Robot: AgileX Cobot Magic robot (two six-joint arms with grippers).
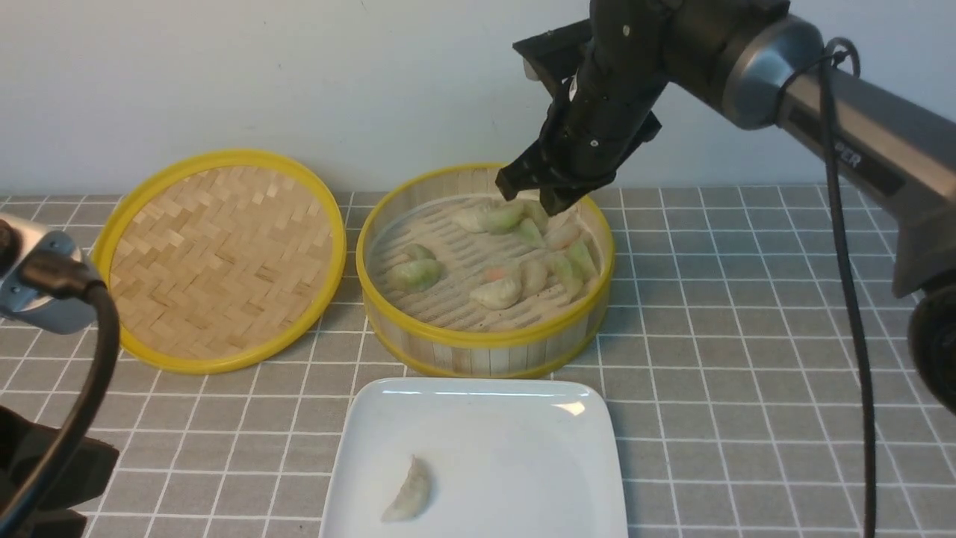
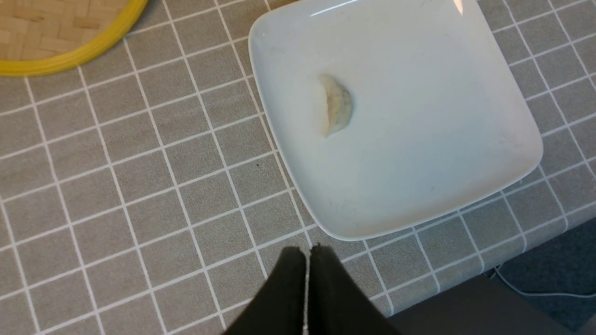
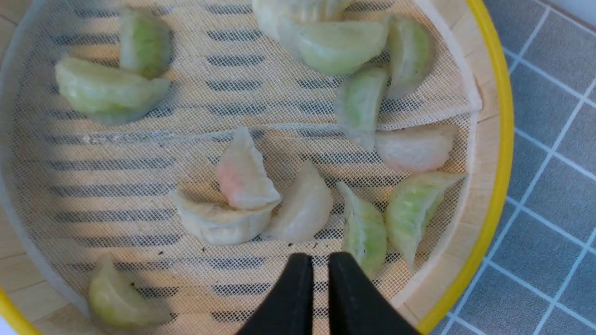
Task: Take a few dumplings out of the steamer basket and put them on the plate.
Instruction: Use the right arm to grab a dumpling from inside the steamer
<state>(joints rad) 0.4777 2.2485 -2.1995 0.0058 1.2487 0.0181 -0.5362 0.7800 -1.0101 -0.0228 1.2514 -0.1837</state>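
The steamer basket stands mid-table and holds several pale green and white dumplings on a mesh liner. My right gripper hangs over the basket's far side. In the right wrist view its jaws stand a narrow gap apart with only mesh showing between them, just beside a green dumpling. The white square plate lies in front of the basket with one dumpling on it. Over the cloth near a plate corner, my left gripper is shut and empty.
The flat woven lid with a yellow rim lies left of the basket. A grey checked cloth covers the table. The left arm's wrist and cable sit at the near left edge. The table's edge shows in the left wrist view.
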